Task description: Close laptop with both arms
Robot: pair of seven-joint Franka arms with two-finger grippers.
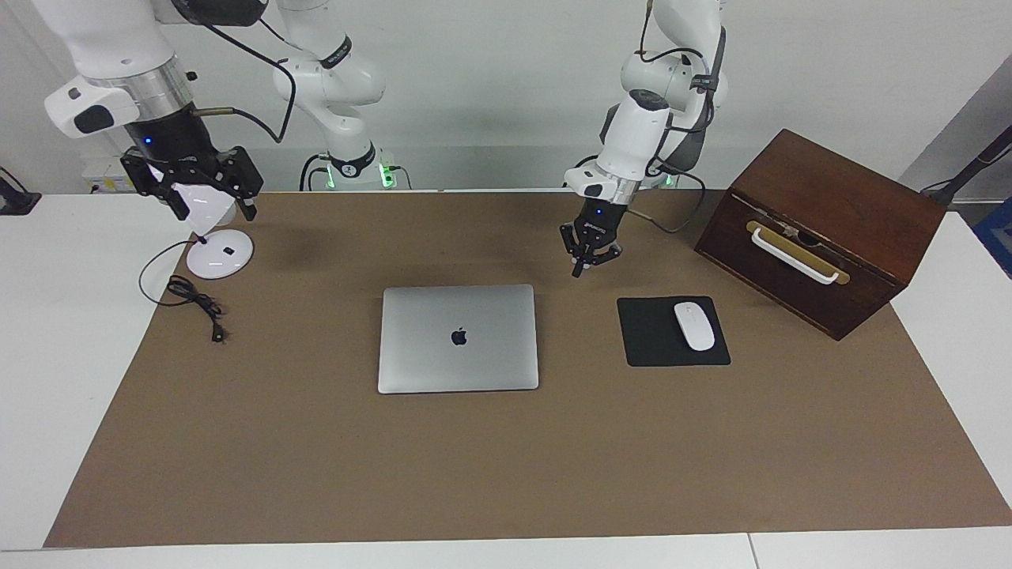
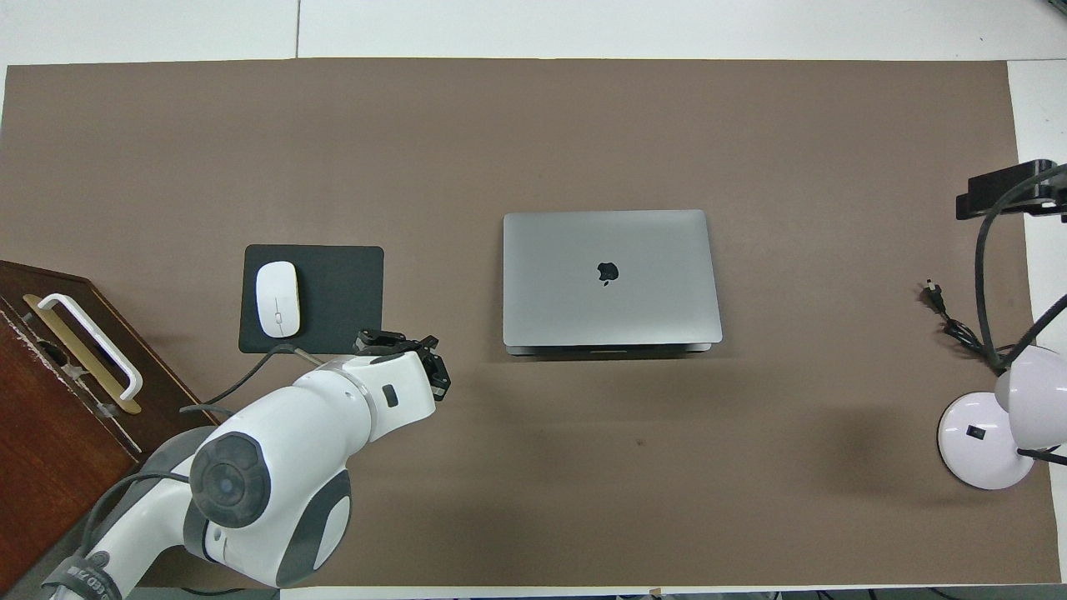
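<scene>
We judge the closing done: the laptop point(image 1: 458, 338) lies flat. Our left gripper point(image 1: 589, 257), pinched together, hangs at its two o'clock; our right gripper point(image 1: 194, 183), seemingly spread, at ten.

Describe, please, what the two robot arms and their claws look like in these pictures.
Both arms are glossy white, built of rounded segments with dark grey joint caps. The left arm and right arm each carry a silvery wrist ring, a loose black cable and a small blue light above the claw. The left claw and right claw are black, skeletal linkages.
</scene>
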